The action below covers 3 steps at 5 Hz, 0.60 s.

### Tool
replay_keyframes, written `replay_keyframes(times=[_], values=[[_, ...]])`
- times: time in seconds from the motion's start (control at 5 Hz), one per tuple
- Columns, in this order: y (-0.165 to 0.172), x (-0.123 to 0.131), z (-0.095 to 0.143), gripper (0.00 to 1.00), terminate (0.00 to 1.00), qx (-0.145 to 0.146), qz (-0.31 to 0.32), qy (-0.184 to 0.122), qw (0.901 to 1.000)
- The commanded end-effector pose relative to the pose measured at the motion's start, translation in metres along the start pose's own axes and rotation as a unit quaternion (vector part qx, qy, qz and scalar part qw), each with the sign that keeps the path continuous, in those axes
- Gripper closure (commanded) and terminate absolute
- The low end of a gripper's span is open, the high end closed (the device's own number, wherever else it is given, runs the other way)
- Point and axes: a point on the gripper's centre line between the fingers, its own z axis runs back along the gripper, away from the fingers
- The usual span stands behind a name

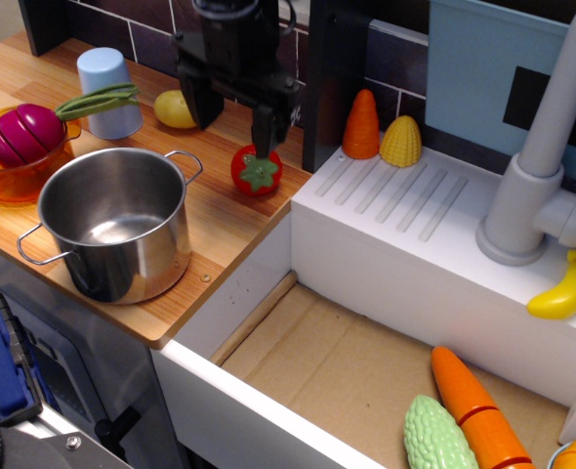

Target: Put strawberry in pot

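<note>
The strawberry (256, 170) is seen lying on the wooden desk (225, 220), close to the desk's right edge and toward the back. Its green leaf cap is turned up and forward. The black claw (232, 119) is held spread wide above the desk. One finger (264, 130) is seen right at the top of the strawberry, and the other finger is seen off to the left, near a yellow lemon (175, 108). Nothing is pinched by the claw. The pot (112, 223) is placed near the front edge of the desk, to the left of the strawberry and apart from it. A pale blue cup (108, 92) is set upside down near the back left corner. An orange bowl (15, 156) with a magenta radish (26, 132) in it is placed at the left edge.
</note>
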Motion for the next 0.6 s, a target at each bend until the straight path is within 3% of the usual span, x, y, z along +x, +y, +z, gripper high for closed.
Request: replay_keyframes(times=[0.0, 0.4], values=[[-0.001, 0.009, -0.013, 0.00, 0.00, -0.004, 0.002, -0.036, 0.9993], [0.003, 0.018, -0.026, 0.00, 0.00, -0.003, -0.010, -0.051, 0.9986]])
